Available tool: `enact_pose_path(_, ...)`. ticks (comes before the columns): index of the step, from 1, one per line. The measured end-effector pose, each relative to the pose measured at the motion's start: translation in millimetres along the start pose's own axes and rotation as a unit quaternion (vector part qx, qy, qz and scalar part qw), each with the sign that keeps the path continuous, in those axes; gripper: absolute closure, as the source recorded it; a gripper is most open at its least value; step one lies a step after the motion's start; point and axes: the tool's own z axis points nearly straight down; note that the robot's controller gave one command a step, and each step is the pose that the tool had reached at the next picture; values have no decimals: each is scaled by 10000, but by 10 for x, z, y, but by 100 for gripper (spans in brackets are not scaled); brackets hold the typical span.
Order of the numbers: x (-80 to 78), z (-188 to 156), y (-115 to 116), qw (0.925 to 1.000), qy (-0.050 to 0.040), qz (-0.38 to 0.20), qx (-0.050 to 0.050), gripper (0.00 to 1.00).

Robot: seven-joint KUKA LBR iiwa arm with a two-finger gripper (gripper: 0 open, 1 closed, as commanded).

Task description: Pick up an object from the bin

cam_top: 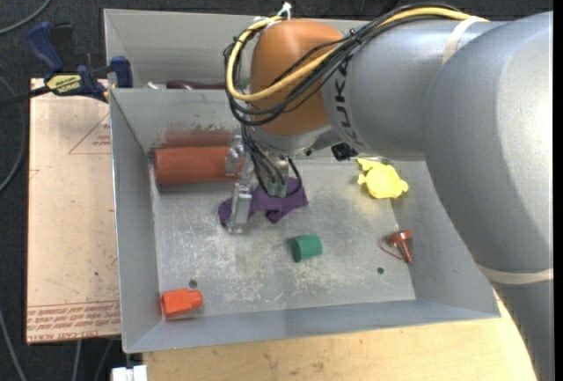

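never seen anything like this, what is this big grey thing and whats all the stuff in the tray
This is one picture, taken by a camera looking down into a grey metal bin from above and a bit to one side. The big grey shape coming in from the right is a robot arm; the orange dome is its wrist cover. At its tip are two jaws, standing apart and lowered onto a purple piece mid-bin. It lies on the floor, so nothing is lifted yet. Around it lie a reddish-brown cylinder, a small green block, a yellow lump, a small red piece and an orange block.
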Motion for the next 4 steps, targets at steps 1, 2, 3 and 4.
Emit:
enact_pose_path(1, -38, 100, -293, 9971, 5, 754, 13, 0)
enact_pose_path(2, -102, 232, -401, 9996, -6, -290, 6, 0)
enact_pose_path(3, -188, 638, -559, 9992, -6, 400, -1, 100)
enact_pose_path(4, -188, 638, -559, 9992, -5, 403, -2, 100)
